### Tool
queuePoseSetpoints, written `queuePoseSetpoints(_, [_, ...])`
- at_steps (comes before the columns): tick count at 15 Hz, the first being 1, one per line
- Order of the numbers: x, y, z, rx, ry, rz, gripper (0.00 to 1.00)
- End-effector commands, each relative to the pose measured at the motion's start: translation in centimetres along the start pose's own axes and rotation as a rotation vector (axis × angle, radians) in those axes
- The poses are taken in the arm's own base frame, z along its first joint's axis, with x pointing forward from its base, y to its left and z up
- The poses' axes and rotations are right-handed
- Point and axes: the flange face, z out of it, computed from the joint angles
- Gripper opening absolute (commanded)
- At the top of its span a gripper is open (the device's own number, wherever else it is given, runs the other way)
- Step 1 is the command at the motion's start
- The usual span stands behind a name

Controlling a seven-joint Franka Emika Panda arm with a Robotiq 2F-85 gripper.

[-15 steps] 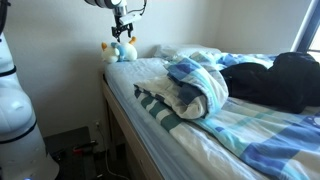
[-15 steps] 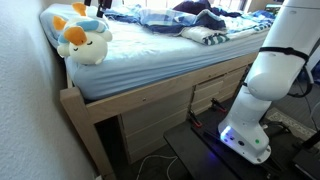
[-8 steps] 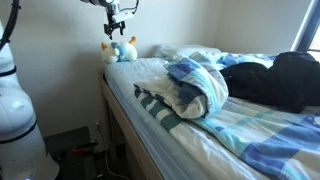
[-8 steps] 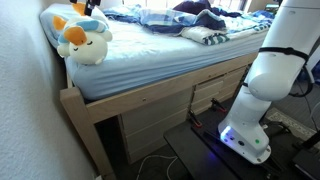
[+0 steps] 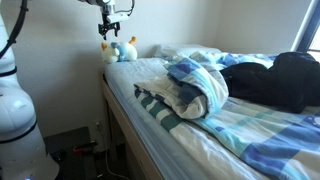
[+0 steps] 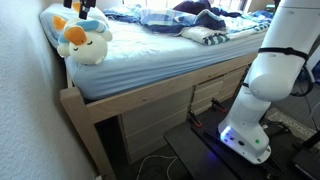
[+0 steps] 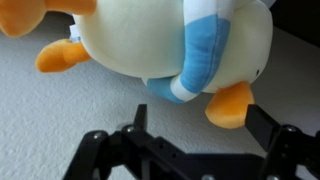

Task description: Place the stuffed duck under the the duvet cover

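A black bundle [image 5: 280, 80] lies on the bed [image 6: 130, 97] at the right of the frame. Drawers [image 6: 212, 96] sit beneath the bed's wooden edge. A pale cable [image 6: 150, 160] curls on the floor at lower centre.

We can read no text, label, brand, number or sign in any of the three views.
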Motion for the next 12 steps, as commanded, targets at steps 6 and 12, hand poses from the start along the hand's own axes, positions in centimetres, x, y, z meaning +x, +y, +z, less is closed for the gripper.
queuePoseSetpoints(6, [-2.4,1.2,3.8,0.058,-0.034,0.005,0.68])
queuePoseSetpoints(12, [-2.3,1.3,2.8,0.02,-0.102,0.015,0.21])
